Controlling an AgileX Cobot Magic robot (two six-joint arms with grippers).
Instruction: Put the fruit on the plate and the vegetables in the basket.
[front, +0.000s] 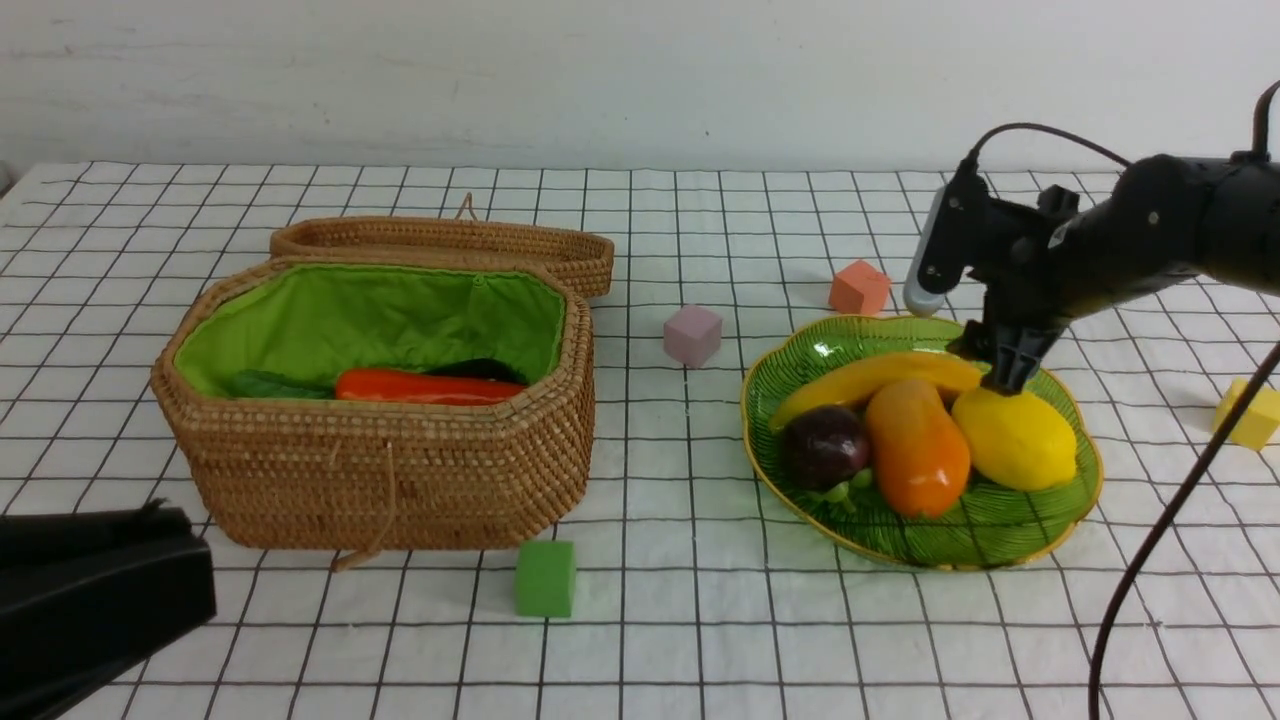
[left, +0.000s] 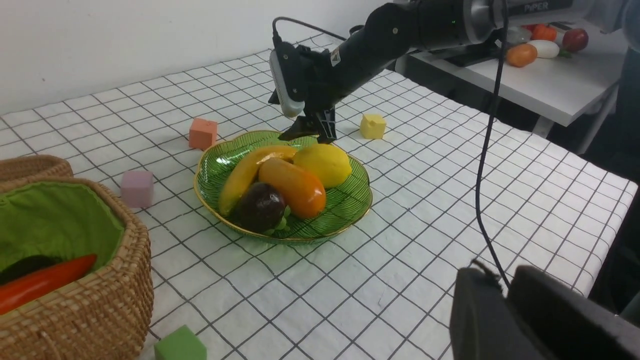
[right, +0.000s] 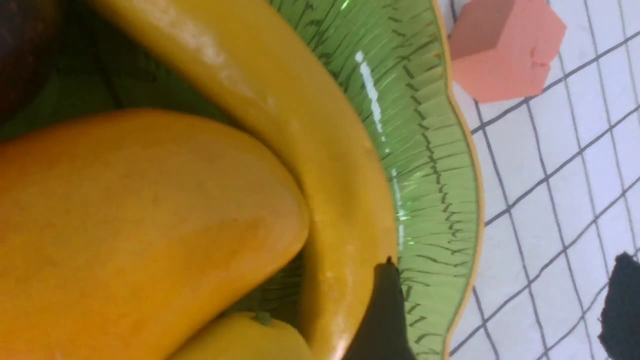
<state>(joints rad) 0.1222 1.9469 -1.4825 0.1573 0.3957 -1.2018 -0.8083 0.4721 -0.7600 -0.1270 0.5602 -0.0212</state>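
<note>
Lying on the plate (front: 1040, 540), the banana (front: 880, 378), mangosteen (front: 823, 446), mango (front: 917, 447) and lemon (front: 1015, 438) touch one another. The right gripper (front: 1003, 368) hangs over the banana's end, fingers spread, pinching nothing. The left gripper (front: 90, 590): nearly closed, high above the table. Red pepper lies inside the basket (front: 400, 470).

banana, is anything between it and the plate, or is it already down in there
Nothing visible stands between them. The banana already lies on the plate, along the far side, against the mango. The right gripper, jaws open, is right above the banana's end near the lemon.
</note>
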